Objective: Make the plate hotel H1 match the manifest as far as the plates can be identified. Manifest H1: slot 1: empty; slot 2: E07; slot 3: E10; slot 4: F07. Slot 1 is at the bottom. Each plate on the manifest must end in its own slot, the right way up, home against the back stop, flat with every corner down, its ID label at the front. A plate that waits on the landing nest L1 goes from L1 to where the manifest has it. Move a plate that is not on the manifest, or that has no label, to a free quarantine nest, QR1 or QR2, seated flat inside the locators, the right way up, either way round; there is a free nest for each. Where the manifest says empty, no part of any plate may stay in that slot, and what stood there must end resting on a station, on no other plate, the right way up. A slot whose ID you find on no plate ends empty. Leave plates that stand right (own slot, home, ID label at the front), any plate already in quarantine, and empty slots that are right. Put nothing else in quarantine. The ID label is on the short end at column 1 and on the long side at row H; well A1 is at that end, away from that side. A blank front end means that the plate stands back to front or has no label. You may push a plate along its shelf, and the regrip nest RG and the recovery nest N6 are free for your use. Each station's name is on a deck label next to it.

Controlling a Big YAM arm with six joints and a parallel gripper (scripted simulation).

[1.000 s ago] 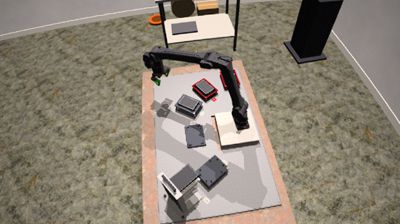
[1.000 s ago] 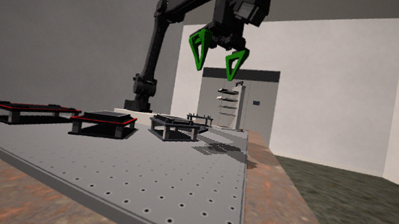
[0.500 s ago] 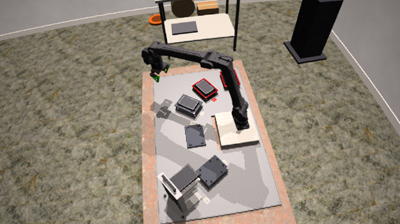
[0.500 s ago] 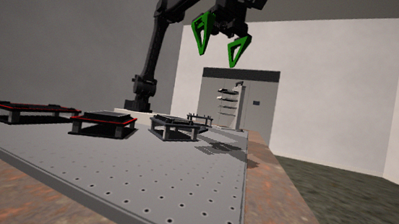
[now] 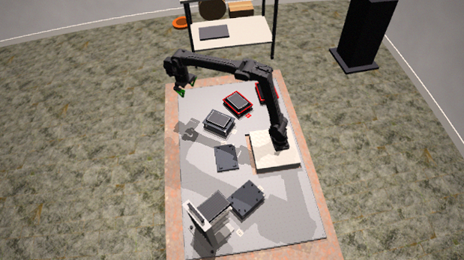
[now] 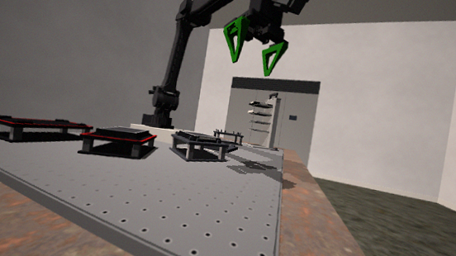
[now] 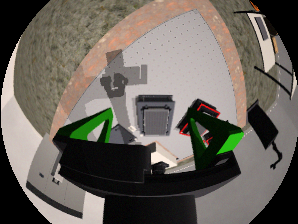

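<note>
My gripper (image 5: 185,87) hangs high over the far left corner of the deck, open and empty; its green fingers also show in the exterior view (image 6: 253,49) and the wrist view (image 7: 148,129). The plate hotel H1 (image 5: 208,214) stands at the near left of the deck, with a dark plate on its top shelf (image 5: 213,205); its lower shelves are hard to see. A black nest holds a dark plate (image 5: 219,119) left of centre. A red-edged quarantine nest holds a plate (image 5: 237,102). A second red-edged nest sits partly behind the arm.
An empty dark nest (image 5: 226,157) lies mid-deck and another (image 5: 246,200) next to the hotel. The arm's base stands on a white block (image 5: 274,149) at the right. A shelf table (image 5: 232,20) stands beyond the deck, a black pedestal (image 5: 366,26) at the far right.
</note>
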